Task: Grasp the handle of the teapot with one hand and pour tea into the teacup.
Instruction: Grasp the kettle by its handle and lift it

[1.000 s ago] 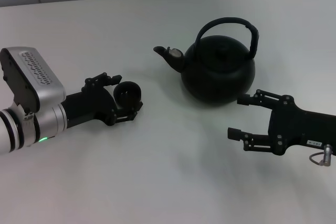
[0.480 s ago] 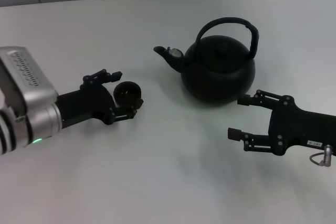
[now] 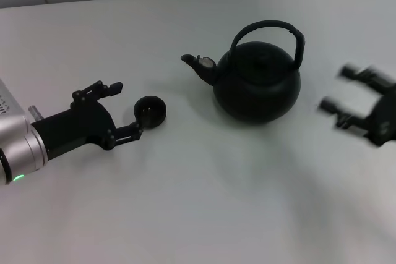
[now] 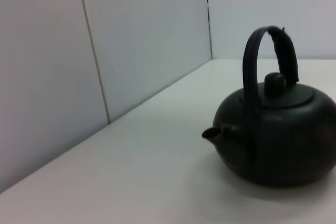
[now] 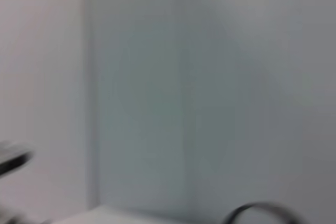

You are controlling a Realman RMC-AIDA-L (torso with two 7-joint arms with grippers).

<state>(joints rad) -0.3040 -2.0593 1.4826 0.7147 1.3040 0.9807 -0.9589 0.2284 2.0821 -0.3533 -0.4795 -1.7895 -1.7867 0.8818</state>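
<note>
The teapot [image 3: 257,81] stands on the white bench [image 3: 198,202] a little right of centre and toward the far edge in the head view, its spout pointing to the robot's left and its handle [image 3: 268,35] arching upright over the lid. The hoop runs from spout side to back side, so its long axis lies left to right across the bench. The right gripper [image 3: 356,100] hovers near the right edge, just beyond the teapot's rounded back, fingers spread wide and pointing toward the teapot; nothing is in them. It is the nearer hand to the handle, which lies to its left and higher up, so the coming reach looks to be a lift and a move leftward over the lid. The teacup [image 3: 150,110] sits left of the teapot, below the spout's line. The left gripper [image 3: 117,109] lies low by the left edge, fingers open, one tip just beside the teacup, holding nothing.

In the left wrist view the teapot [image 4: 273,135] sits on the bench before a tiled wall [image 4: 105,51], spout toward the camera, and the handle [image 4: 268,59] shows nearly edge-on as a narrow upright arch.

The right wrist view shows mostly wall; a dark curve at the lower edge may be the handle's top, but this cannot be told.
</note>
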